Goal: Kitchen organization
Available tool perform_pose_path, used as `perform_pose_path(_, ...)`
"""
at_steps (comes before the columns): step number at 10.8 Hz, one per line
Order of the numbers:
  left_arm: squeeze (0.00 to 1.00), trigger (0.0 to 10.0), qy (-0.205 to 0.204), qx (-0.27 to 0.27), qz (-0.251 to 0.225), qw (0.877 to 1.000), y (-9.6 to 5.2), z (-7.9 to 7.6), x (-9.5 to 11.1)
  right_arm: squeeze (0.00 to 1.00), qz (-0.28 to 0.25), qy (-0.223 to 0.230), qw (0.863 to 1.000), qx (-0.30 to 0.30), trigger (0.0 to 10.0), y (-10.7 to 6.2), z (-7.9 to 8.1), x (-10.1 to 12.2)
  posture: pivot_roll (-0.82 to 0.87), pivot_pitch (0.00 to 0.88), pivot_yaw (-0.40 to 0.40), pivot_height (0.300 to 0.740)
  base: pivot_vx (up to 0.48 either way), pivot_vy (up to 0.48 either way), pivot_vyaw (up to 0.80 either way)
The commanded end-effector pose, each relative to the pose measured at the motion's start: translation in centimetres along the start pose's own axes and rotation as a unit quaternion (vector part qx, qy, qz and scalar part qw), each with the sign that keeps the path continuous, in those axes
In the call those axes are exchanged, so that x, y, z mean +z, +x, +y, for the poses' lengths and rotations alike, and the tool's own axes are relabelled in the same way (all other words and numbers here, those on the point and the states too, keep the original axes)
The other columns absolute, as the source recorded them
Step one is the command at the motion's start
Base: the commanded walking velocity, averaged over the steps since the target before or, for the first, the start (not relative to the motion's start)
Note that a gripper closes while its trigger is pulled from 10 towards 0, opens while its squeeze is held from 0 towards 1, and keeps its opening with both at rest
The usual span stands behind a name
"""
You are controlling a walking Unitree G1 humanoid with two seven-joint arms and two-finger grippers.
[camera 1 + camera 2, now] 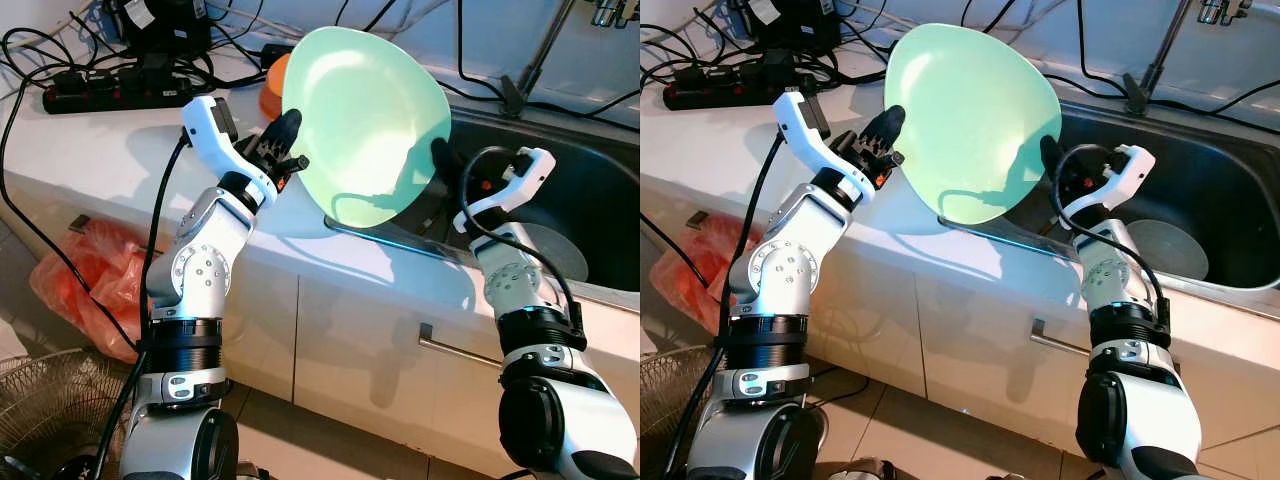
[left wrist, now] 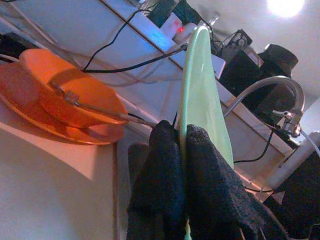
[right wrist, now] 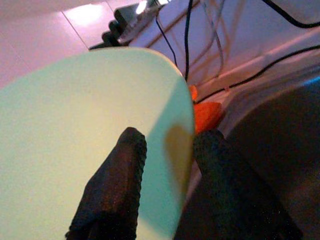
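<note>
Black power strip (image 1: 115, 92) and tangled cables lie on the white counter (image 1: 90, 160) far to the left of the sink, and a stack of glossy orange dishes (image 2: 65, 100) with a metal utensil across it sits just left of the sink's rim. Next, the left gripper (image 1: 285, 150) is clamped on the left rim of a large, smooth, pale green plastic plate (image 1: 370, 120); its fuzzy-looking black fingers (image 2: 165, 170) pinch the thin edge from both faces. That plate is held aloft, tilted nearly on edge above the left corner of the dark steel sink (image 1: 600, 200), its concave face turned toward the head camera. On the plate's right rim, the right gripper (image 1: 1055, 160) straddles the edge with fingers apart (one each side, not pressing, I judge). Both arms are equally near; the right fingers are open, leaving the plate in the left gripper. A round grey plate (image 1: 555, 250) lies in the basin.
</note>
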State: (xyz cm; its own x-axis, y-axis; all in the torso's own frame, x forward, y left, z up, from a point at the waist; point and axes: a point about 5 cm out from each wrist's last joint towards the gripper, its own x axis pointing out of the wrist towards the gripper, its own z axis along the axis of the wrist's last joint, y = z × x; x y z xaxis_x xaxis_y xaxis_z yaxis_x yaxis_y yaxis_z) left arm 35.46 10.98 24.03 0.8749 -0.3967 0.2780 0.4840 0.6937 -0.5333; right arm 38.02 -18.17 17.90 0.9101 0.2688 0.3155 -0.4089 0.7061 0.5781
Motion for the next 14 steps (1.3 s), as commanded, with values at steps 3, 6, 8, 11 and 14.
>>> perform_pose_path(3, 0.0, 10.0, 0.001, -0.038, -0.049, 0.998, 0.6, -1.5, 2.0, 0.0, -0.011, 0.03, 0.999, 0.003, 10.0, -0.3, -0.2, 0.3, 0.06, 0.053, -0.039, 0.74, 0.0, 0.0, 0.0)
perform_pose_path(6, 0.0, 10.0, -0.017, -0.036, -0.082, 0.996, 0.6, -1.4, 3.1, 0.0, -0.002, 0.047, 0.999, -0.001, 10.0, -0.4, -0.2, -0.3, 0.07, 0.052, -0.037, 0.74, 0.0, 0.0, 0.0)
perform_pose_path(8, 0.0, 10.0, -0.023, -0.04, -0.077, 0.996, 0.6, -1.4, 2.9, 0.0, -0.01, 0.087, 0.996, 0.01, 10.0, -0.4, 0.1, -0.6, 0.06, 0.049, -0.036, 0.74, 0.0, 0.0, 0.0)
perform_pose_path(11, 0.0, 10.0, -0.027, -0.044, -0.074, 0.996, 0.7, -1.5, 2.7, 0.0, -0.036, 0.141, 0.988, 0.058, 10.0, -0.5, 1.0, -0.2, 0.06, 0.046, -0.036, 0.74, 0.0, 0.0, 0.0)
perform_pose_path(14, 0.0, 10.0, -0.031, -0.046, -0.072, 0.996, 0.7, -1.5, 2.6, 0.0, -0.03, 0.145, 0.987, 0.068, 10.0, -0.6, 1.2, -0.5, 0.06, 0.046, -0.036, 0.74, 0.0, 0.0, 0.0)
